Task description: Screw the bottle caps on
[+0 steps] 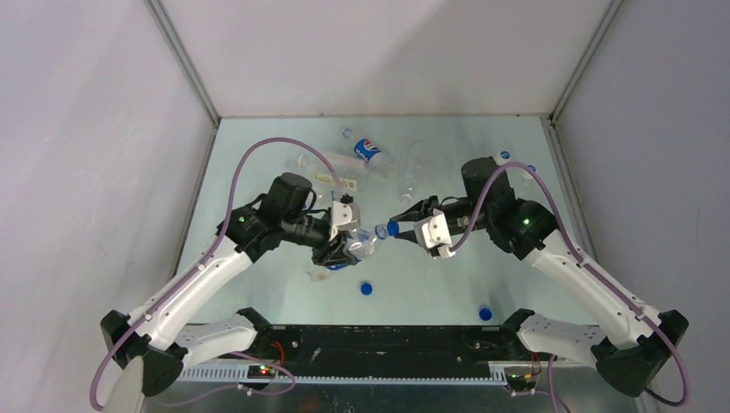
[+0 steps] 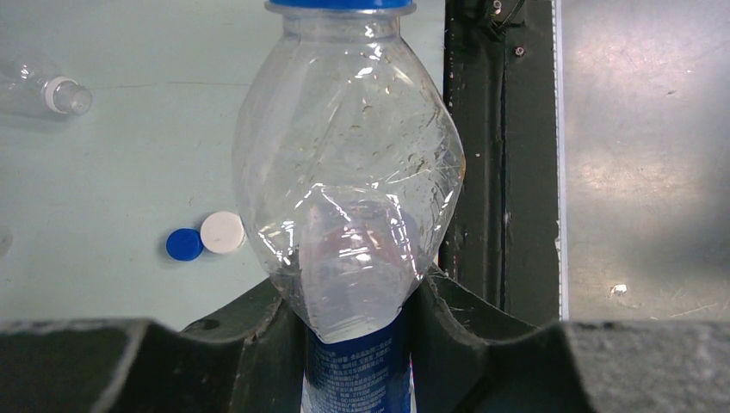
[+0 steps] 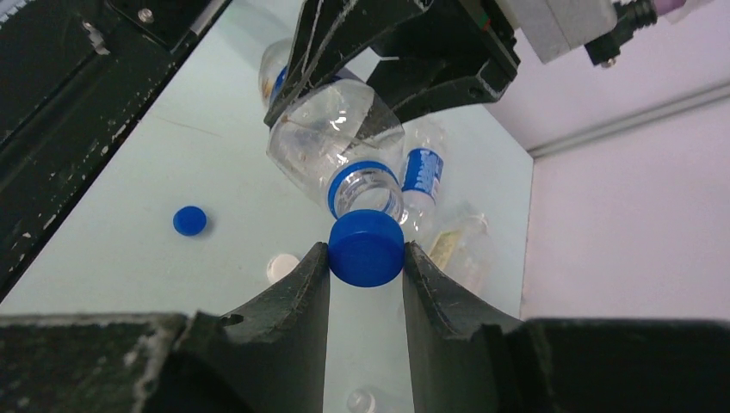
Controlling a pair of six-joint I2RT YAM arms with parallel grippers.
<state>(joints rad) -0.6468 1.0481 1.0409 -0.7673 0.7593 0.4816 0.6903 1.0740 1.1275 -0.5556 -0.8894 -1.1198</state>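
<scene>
Above scattered loose caps (image 1: 366, 288), left hand (image 1: 351, 245) clamps a bottle (image 2: 344, 172), right hand (image 1: 403, 225) pinches a blue cap (image 3: 366, 249).

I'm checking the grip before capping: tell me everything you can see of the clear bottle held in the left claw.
The clear plastic bottle with a blue wrap label is crumpled and dented, with droplets inside and a blue ring under its threaded neck. The left claw clamps it where the label begins, holding it in the air, neck aimed at the right claw. A round blue plastic cap pinched there is just off its mouth, not yet threaded on.
</scene>
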